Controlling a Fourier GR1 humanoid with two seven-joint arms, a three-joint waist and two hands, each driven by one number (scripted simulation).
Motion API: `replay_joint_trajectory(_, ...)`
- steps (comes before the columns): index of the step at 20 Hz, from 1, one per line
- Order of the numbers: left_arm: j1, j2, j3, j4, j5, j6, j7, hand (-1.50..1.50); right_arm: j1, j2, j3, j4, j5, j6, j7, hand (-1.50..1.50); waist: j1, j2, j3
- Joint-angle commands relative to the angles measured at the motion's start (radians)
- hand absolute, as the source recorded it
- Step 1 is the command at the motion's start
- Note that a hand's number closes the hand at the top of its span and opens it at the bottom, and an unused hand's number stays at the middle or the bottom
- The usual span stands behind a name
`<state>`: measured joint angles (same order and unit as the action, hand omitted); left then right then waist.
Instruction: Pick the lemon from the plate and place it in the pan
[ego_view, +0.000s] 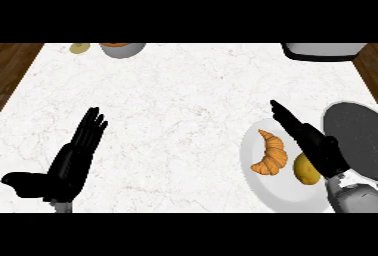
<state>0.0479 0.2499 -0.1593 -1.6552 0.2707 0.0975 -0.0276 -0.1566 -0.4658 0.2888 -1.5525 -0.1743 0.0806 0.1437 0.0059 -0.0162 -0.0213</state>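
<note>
A yellow lemon (306, 169) lies on the white plate (284, 192) at the lower right, next to an orange croissant (271, 154). The dark grey pan (356, 136) sits just right of the plate, cut by the view's right edge. My right hand (314, 142) hovers over the plate's right side with straight fingers pointing up-left; its palm partly covers the lemon's right edge and holds nothing. My left hand (74, 160) rests open at the lower left, fingers up, thumb out to the left.
A grey bowl (122, 48) with something orange inside and a small yellowish item (80, 48) stand at the counter's far edge on the left. A dark-rimmed white vessel (322, 51) sits at the far right. Brown wood borders both sides.
</note>
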Motion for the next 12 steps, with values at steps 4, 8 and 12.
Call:
replay_joint_trajectory(4, -0.027, 0.003, 0.019, 0.018, -0.065, 0.026, -0.073, 0.00, 0.031, -0.019, -0.280, -0.073, -0.138, -0.047, -0.208, 1.50, -0.044, 0.012, 0.024)
replay_joint_trajectory(8, 0.009, -0.027, -0.012, 0.025, -0.091, 0.048, -0.097, 0.00, 0.157, -0.054, -0.468, -0.002, -0.052, -0.289, -0.183, 1.50, -0.123, 0.004, 0.022)
replay_joint_trajectory(12, -0.017, -0.034, -0.040, 0.014, -0.106, 0.043, -0.058, 0.00, 0.490, -0.001, -0.525, -0.175, -0.136, -0.169, -0.415, -1.50, -0.072, 0.006, 0.022)
